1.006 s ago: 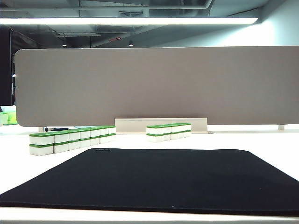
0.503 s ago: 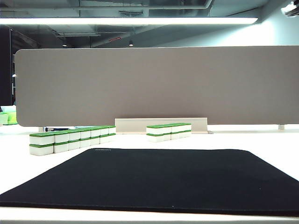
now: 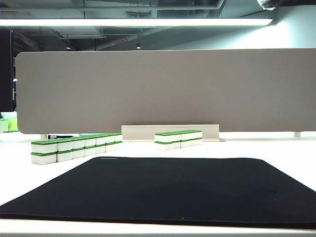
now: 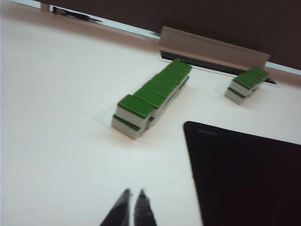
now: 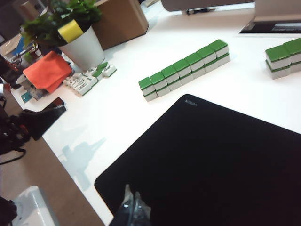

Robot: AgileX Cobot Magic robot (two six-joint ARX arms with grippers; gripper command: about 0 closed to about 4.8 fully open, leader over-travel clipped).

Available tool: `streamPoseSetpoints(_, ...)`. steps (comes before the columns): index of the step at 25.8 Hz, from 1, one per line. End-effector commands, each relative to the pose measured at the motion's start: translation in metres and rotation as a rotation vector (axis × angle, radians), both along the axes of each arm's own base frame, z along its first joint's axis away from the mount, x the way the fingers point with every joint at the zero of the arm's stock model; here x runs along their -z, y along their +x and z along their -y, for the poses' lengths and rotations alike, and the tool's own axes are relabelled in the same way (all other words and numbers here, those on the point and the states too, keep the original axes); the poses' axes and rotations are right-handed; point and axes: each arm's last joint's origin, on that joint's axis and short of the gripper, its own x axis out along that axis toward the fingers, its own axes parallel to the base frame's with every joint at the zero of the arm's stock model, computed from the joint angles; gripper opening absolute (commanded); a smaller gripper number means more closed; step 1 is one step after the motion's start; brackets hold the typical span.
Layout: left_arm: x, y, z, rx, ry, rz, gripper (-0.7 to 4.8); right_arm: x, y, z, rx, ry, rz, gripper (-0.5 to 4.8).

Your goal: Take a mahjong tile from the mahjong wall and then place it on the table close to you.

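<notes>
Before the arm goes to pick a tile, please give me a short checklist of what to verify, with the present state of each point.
1. Mahjong wall complete, two layers, undisturbed: ok.
2. Shorter row stands apart from the wall: ok.
3. Black mat on the table free to receive the tile: ok.
4. Left end effector shut, holding nothing, short of the wall: not ok for grasping, must open.
5. Right end effector high over the mat's near corner, tips together, holding nothing: not ok for grasping either.
6. Which arm will make the pick: cannot tell.
</notes>
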Motion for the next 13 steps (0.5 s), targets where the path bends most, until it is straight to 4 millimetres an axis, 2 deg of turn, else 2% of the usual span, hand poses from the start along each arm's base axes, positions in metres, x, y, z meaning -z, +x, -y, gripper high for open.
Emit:
streamPoseSetpoints(1, -0.009, -0.002, 0.002, 0.045, -0.052, 0.02, 0.16, -0.002, -0.001, -0.001, 0.007, -0.007, 0.013, -0.02)
streamPoseSetpoints(5, -0.019, -0.004, 0.003, 0.09, -0.056, 0.046, 0.16, -0.002, -0.001, -0.002, 0.012, -0.01, 0.015, -0.01)
streamPoseSetpoints(7, -0.035, -0.008, 0.003, 0.099, -0.054, 0.076, 0.16, -0.002, -0.001, -0.002, 0.012, -0.01, 0.014, -0.01)
streamPoseSetpoints(13, -0.066, -0.018, 0.004, 0.111, -0.049, 0.164, 0.16, -0.002, -0.001, -0.002, 0.012, -0.01, 0.014, -0.01)
